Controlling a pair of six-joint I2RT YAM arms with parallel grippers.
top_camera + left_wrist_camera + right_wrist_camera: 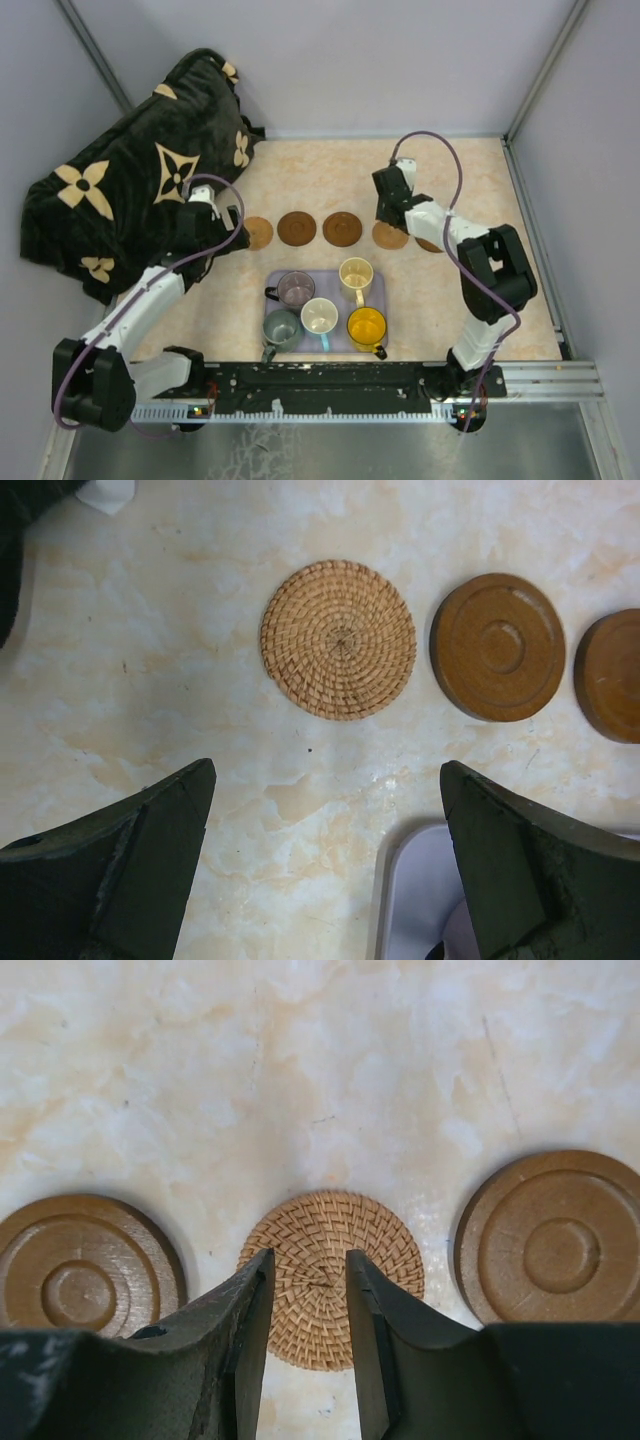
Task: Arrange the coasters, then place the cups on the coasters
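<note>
**Op:** Top external first. Where are the coasters?

**Spotter:** You've got five in a row on the table (300, 180), at 12 o'clock of the lavender tray (326, 282). L to R: woven coaster (257, 233), dark coaster (297, 228), second dark coaster (342, 228), second woven coaster (386, 237), then the end coaster (430, 244), half hidden by your right arm.

**Op:** Cups?

**Spotter:** All on the tray, none on a coaster. Purple-grey cup (296, 288) at 10 o'clock, cream cup (355, 272) at 1, grey-green cup (281, 328) at 8, white cup (320, 316) w/ blue handle approx centre, yellow cup (367, 327) at 4.

**Op:** Grippers?

**Spotter:** Your left gripper (328, 780) is spread wide w/ nothing in it. The woven coaster lies at 12 o'clock of it, apart. Your right gripper (308, 1260) has its jaws narrow w/ a small gap, over the second woven coaster, which lies flat. Nothing is clamped. The tips don't touch it. Brown coasters lie at its 9 and 3 o'clock. The black blanket (130, 190) is at the table's 10 o'clock.
</note>
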